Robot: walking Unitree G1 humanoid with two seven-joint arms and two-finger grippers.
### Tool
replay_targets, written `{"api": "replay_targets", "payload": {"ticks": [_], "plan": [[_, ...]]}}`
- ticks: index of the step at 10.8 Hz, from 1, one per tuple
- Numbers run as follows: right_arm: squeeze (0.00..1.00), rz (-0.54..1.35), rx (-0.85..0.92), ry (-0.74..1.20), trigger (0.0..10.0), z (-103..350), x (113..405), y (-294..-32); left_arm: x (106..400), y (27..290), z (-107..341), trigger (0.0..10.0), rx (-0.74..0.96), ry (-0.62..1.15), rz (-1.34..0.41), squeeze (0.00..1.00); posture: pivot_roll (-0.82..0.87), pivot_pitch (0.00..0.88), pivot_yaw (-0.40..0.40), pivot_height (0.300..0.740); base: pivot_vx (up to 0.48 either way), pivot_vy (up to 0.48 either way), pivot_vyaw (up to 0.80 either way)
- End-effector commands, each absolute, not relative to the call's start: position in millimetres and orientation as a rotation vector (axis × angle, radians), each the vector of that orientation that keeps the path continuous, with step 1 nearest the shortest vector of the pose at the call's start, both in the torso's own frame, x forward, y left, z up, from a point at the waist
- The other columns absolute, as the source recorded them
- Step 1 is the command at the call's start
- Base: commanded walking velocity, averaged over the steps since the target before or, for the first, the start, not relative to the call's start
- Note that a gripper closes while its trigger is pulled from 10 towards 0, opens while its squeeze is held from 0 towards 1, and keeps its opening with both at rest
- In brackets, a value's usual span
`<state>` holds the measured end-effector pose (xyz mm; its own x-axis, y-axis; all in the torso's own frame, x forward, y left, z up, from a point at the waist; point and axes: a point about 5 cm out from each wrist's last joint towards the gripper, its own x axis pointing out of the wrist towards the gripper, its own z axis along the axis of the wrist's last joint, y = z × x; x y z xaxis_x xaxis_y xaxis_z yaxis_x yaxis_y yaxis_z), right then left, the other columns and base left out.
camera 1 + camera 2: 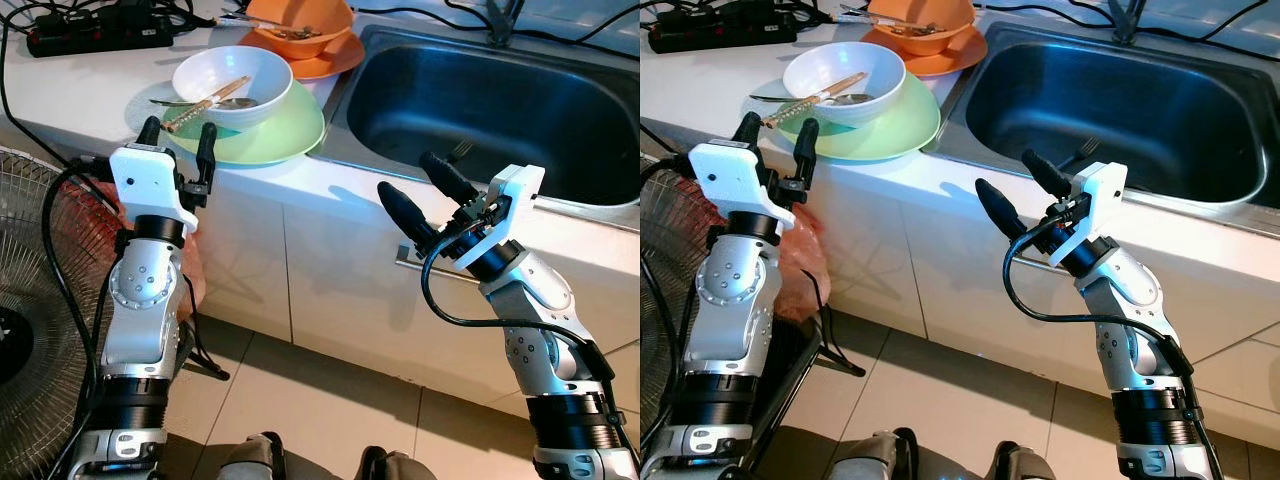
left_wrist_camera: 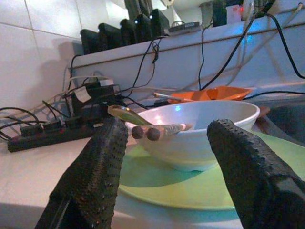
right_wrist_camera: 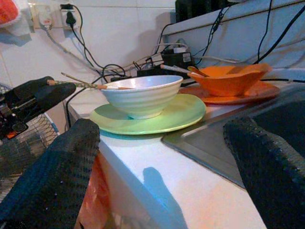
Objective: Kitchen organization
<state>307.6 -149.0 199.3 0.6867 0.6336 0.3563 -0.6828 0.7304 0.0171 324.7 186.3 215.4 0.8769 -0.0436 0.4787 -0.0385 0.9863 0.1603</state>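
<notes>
A white bowl (image 1: 232,84) holding chopsticks (image 1: 205,103) and a spoon (image 1: 232,103) sits on a light green plate (image 1: 275,135) at the counter's front edge. Behind it an orange bowl (image 1: 300,22) rests on an orange plate (image 1: 335,62). My left gripper (image 1: 178,133) is open, just in front of the green plate's rim, empty. Lower and in front of the counter edge, my right gripper (image 1: 420,190) is open and empty, near the steel sink (image 1: 480,110). A fork (image 1: 458,150) lies in the sink.
A black power strip (image 1: 100,35) with cables lies at the counter's back left. A floor fan (image 1: 40,330) stands at the left, beside an orange plastic bag (image 1: 195,270). White cabinet doors (image 1: 330,290) face me below the counter.
</notes>
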Motion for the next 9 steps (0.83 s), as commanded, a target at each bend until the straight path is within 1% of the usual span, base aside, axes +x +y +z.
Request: {"api": "replay_targets", "payload": {"ticks": [1,5,6,7,8,9], "plan": [[0.0,0.748,0.143,-0.344,10.0,198.8,305.2,-149.6,326.7,186.7,218.6,10.0,0.173,-0.515,-0.008,0.0,0.05,0.149,-0.005,0.74,0.0,0.0,0.0],[0.0,0.745,0.142,-0.334,10.0,197.8,304.4,-150.7,329.0,193.2,218.0,10.0,0.189,-0.509,0.013,0.0,0.05,0.171,-0.016,0.74,0.0,0.0,0.0],[0.0,0.746,0.143,-0.332,10.0,197.6,304.7,-150.5,329.1,193.8,218.3,4.8,0.19,-0.511,0.018,0.0,0.05,0.173,-0.017,0.74,0.0,0.0,0.0],[0.0,0.748,0.144,-0.331,10.0,197.5,305.1,-149.9,329.2,194.0,218.1,3.0,0.19,-0.511,0.02,0.0,0.05,0.172,-0.018,0.74,0.0,0.0,0.0],[0.0,0.748,0.143,-0.33,10.0,197.3,305.2,-149.7,329.2,194.2,217.8,2.1,0.192,-0.511,0.02,0.0,0.05,0.172,-0.018,0.74,0.0,0.0,0.0],[0.0,0.747,0.143,-0.33,10.0,197.3,305.3,-150.2,329.2,194.0,217.7,0.0,0.192,-0.511,0.021,0.0,0.05,0.174,-0.02,0.74,0.0,0.0,0.0]]}}
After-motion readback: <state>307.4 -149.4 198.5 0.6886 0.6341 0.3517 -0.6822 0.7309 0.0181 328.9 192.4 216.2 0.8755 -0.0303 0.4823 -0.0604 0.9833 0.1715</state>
